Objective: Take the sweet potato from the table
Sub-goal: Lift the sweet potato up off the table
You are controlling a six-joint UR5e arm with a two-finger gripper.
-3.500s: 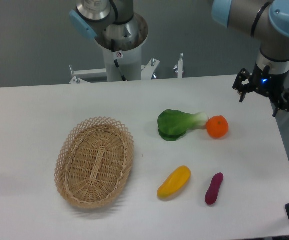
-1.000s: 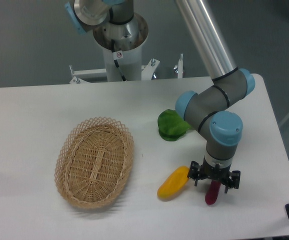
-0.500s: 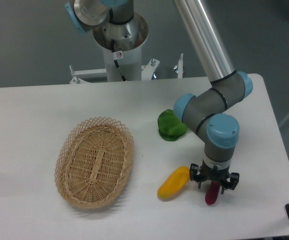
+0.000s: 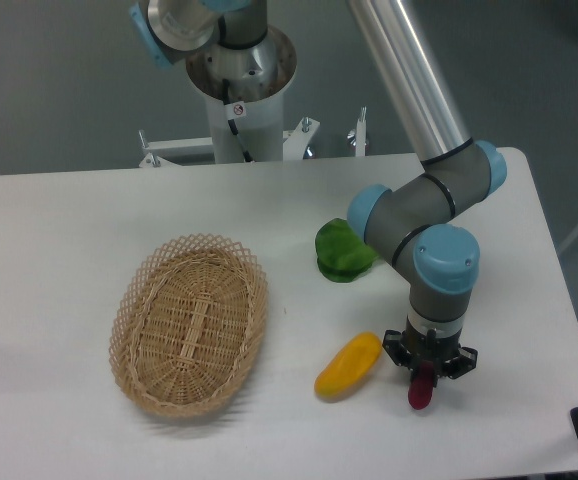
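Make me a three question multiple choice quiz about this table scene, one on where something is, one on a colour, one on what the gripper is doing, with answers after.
1. Where does the wicker basket sit on the table?
A. Left of the yellow vegetable
B. Right of the sweet potato
C. Under the arm

2. What colour is the sweet potato?
A. Orange
B. Dark purple-magenta
C. White

3. What is the gripper doing?
A. Hanging open above the basket
B. Holding the leafy green vegetable
C. Closed around the upper end of the sweet potato

Answers:
1 A, the basket lies well to the left of the yellow vegetable.
2 B, its lower end shows purple-magenta below the fingers.
3 C, the fingers sit tight on both sides of the sweet potato's top, far from the basket and from the leafy green vegetable.
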